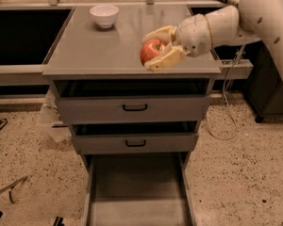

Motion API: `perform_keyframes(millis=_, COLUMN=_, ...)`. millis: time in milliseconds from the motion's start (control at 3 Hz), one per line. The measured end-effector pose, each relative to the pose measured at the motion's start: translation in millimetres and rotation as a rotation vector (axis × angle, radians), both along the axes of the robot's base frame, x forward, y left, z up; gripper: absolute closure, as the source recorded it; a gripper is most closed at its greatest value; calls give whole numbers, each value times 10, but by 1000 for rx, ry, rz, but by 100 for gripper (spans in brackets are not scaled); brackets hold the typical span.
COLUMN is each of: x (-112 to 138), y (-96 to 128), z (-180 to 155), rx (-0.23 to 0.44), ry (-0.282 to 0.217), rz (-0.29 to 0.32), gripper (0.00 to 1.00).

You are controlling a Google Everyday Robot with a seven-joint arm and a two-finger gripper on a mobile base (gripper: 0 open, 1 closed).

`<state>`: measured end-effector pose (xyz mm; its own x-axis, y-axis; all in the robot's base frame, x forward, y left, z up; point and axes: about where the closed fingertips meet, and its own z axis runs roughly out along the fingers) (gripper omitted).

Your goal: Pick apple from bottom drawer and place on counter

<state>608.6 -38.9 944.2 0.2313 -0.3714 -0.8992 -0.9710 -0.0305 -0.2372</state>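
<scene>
My gripper [149, 51] had the apple [152, 51] pinched tight over the counter [99, 48], front-right near the edge; imo best to lower slow, set it further in b4 opening, so no roll-off.

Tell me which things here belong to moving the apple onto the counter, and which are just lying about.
Job: apple, held in the gripper over the counter, front right; top drawer, pulled open.
Lying about: white bowl at the counter's back left; bottom drawer; middle drawer; cable on the floor.
</scene>
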Motion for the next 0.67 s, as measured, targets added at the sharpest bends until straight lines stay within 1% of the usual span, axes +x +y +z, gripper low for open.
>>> perform_keyframes(millis=333, x=94, y=-12, z=412, rx=26, ry=-45, rz=15, gripper=100)
perform_keyframes(millis=667, x=505, y=199, z=533, rx=63, ry=-132, rz=17, gripper=100)
